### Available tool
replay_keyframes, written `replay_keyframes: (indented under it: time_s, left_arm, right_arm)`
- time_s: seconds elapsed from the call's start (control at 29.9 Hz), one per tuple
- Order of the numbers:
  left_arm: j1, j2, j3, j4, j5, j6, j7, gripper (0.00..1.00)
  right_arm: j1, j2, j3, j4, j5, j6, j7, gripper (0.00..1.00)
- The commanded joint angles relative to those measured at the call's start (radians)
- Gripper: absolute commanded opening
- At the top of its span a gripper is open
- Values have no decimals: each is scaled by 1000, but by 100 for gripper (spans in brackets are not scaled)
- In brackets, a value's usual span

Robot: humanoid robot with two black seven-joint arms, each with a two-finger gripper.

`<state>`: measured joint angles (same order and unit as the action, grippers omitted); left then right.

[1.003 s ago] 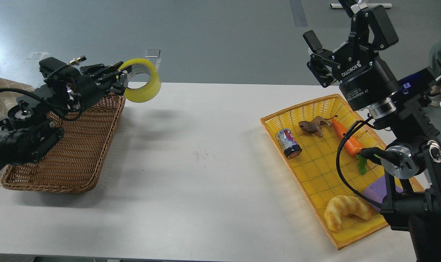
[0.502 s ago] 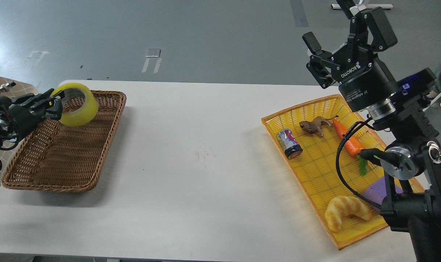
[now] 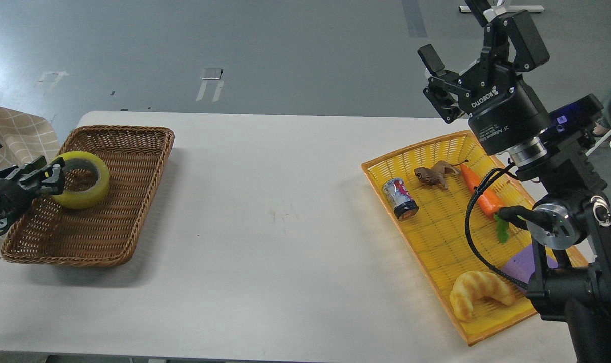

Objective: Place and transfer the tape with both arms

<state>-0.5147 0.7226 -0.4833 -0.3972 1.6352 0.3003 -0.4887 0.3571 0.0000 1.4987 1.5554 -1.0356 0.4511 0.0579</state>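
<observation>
The yellow tape roll (image 3: pixel 82 180) with its grey-white core lies low in the left part of the brown wicker basket (image 3: pixel 128 212). My left gripper (image 3: pixel 53 174) comes in from the far left and is shut on the roll's left wall. My right gripper (image 3: pixel 439 83) is held high above the far end of the yellow tray, fingers spread and empty.
The yellow tray (image 3: pixel 426 262) at the right holds a small printed can (image 3: pixel 400 198), a toy lion (image 3: pixel 435 175), a carrot (image 3: pixel 481 194), a croissant (image 3: pixel 479 292) and a purple block (image 3: pixel 524 264). The white table (image 3: pixel 275 227) lies between basket and tray.
My left gripper has carried the tape from above the basket's far right corner leftward and down into the basket. The right arm has barely moved.
</observation>
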Motion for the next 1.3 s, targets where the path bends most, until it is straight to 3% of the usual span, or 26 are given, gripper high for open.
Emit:
replay_keyframes:
  time_s: [0.0,0.17,0.37,0.5,0.57,0.7,0.8,0.9,1.14,1.27]
  left_arm:
    - [4,-5,0,0,-21,0,0,84]
    - [-1,-6,-4,0,-133,2,0,96]
    - [-18,-22,-3,-6,-423,28,0,98]
    - [-91,-26,-3,-15,-535,20,0,98]
    - [-108,-29,-3,-57,-537,16,0,97]
    - [-113,-9,-6,-282,-546,5,0,98]
    - [-122,14,-18,-437,-599,-44,0,98]
    - [-217,6,-21,-544,-749,-136,0,98]
    - [-398,-63,-31,-580,-1078,-265,0,98]
    - [-449,-97,-34,-693,-1130,-417,0,98]
  right_arm:
    - [0,0,-2,-1,-1,0,-1,100]
    - [-3,0,0,0,-1,0,0,100]
    - [-3,0,0,-1,-1,-2,0,100]
    - [-3,0,3,-3,-1,-5,0,100]
    - [-3,0,3,-3,-3,-5,0,100]
    - [-13,0,6,-5,-3,-6,-1,100]
    - [-13,0,18,-3,-3,-17,-1,100]
    - [-13,0,23,-3,-3,-31,-1,100]
    - [-13,0,44,2,0,-34,0,100]
    - [-13,0,49,2,0,-34,0,100]
